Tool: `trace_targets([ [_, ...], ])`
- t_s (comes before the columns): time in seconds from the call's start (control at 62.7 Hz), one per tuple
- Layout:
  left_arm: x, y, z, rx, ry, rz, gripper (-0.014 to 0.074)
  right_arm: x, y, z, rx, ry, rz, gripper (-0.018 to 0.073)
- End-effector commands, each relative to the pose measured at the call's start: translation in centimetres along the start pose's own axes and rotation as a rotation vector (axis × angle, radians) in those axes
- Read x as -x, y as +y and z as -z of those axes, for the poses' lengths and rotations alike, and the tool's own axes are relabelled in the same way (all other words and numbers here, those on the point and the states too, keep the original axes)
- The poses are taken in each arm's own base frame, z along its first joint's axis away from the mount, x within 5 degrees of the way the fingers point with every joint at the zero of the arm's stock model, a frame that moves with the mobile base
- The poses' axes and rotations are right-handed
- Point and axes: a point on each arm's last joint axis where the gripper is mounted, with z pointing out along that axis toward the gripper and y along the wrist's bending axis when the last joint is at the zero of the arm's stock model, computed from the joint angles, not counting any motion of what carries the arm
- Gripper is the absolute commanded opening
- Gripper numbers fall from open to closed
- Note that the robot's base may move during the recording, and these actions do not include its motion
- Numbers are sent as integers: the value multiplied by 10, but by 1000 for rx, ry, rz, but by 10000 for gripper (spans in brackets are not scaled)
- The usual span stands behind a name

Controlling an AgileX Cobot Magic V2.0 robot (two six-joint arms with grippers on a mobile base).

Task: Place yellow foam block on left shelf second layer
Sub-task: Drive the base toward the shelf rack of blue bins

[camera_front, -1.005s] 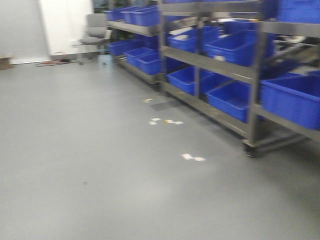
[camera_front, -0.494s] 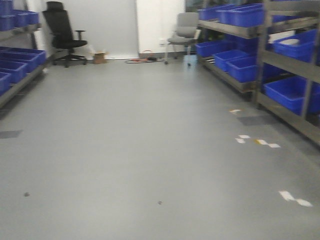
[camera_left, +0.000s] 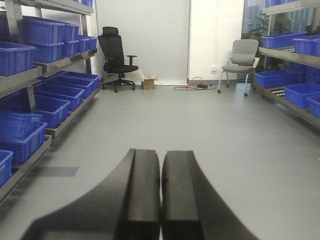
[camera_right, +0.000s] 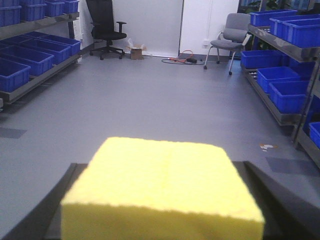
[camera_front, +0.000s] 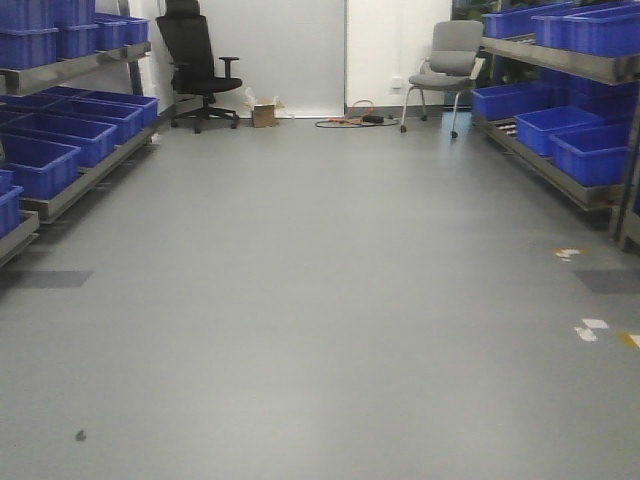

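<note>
Yellow foam block (camera_right: pixel 162 185) sits pinched in the right gripper (camera_right: pixel 165 215), filling the gap between its two dark fingers (camera_right: pixel 50 212), with a finger at each flank and its broad top face turned to the wrist camera. The left gripper (camera_left: pixel 161 195) holds nothing, and its jaws are nearly shut, with a narrow gap between them. Both grippers point down an aisle of grey floor (camera_front: pixel 320 280). The left shelf (camera_front: pixel 75 68) runs along the left side, well apart from the block, its tiers lined with blue bins (camera_front: pixel 45 160). A right shelf (camera_front: pixel 560 55) faces it. By the far wall stand a black office chair (camera_front: pixel 195 60), a small cardboard box (camera_front: pixel 264 113) and a grey chair (camera_front: pixel 445 65).
</note>
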Motion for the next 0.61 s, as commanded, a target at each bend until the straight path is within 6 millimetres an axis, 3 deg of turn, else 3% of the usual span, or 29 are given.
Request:
trace_targets([
  [0.0,-1,0,1,-2,-70,9,124,17,1,1,4,-108,17,496],
  [0.59,-1,0,1,-2,-70,9,124,17,1,1,4,-108,17,496],
])
